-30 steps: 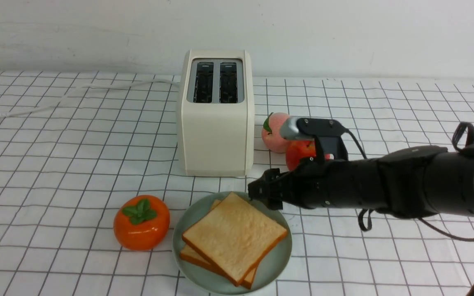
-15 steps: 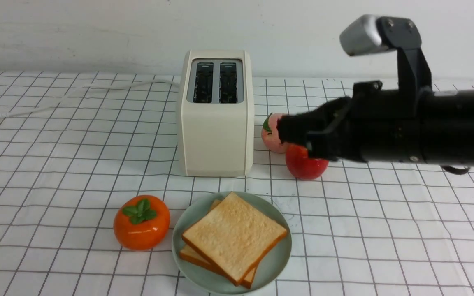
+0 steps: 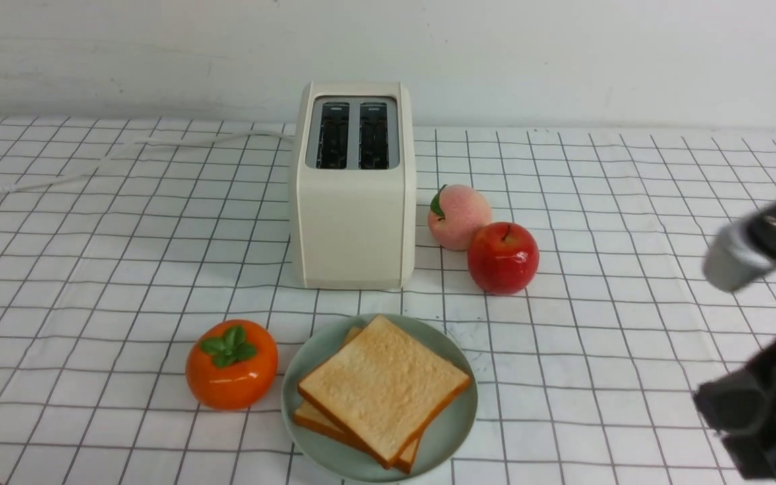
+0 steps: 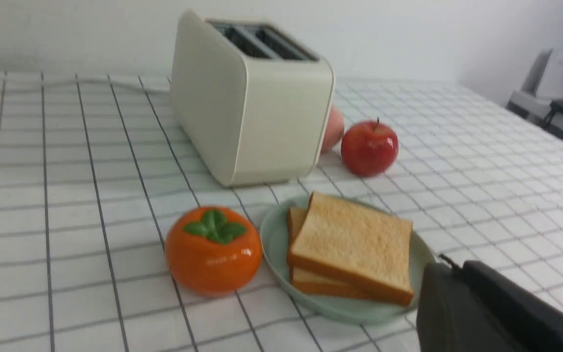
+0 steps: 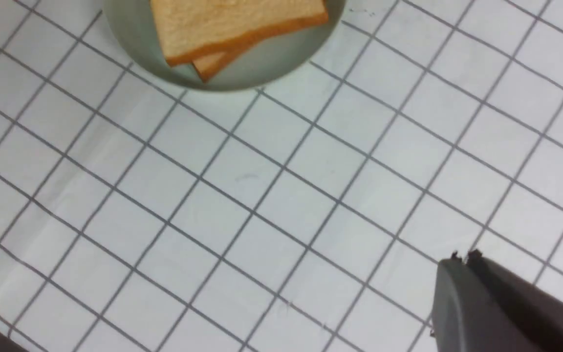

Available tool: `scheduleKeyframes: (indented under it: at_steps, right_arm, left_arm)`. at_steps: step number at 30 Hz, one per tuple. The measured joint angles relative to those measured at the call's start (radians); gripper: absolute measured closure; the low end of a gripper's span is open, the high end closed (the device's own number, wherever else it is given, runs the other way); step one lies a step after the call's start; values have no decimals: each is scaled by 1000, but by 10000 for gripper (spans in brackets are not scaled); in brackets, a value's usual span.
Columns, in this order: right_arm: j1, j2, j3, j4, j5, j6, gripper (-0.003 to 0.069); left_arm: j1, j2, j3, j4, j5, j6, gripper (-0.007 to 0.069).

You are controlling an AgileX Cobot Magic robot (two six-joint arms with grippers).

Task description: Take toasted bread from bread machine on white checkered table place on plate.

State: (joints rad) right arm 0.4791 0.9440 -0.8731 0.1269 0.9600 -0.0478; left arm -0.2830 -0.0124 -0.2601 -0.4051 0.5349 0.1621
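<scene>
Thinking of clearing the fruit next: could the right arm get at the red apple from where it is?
Probably yes. The red apple stands on the open table right of the toaster; nothing lies between it and the right gripper.

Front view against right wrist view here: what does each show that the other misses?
Only the front view shows the bread machine with both slots empty, the persimmon, the peach and the red apple. Both views show the right gripper, fingertips together. Both show the two toasted bread slices stacked on the plate, on the white checkered table.
</scene>
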Motion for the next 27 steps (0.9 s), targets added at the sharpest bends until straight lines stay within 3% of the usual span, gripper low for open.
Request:
scheduleKeyframes:
  at_steps: [5, 16, 23, 27]
  right_arm:
    - [0, -136, 77, -11, 27, 2, 655]
    - [0, -266, 91, -8, 138, 2, 645]
    - [-15, -299, 93, -127, 144, 2, 648]
    - [-178, -443, 188, -160, -6, 2, 673]
  left_arm:
    - [0, 0, 3, -1, 74, 0, 603]
    - [0, 0, 3, -2, 85, 0, 589]
    - [0, 0, 3, -2, 85, 0, 585]
    - [0, 0, 3, -2, 85, 0, 581]
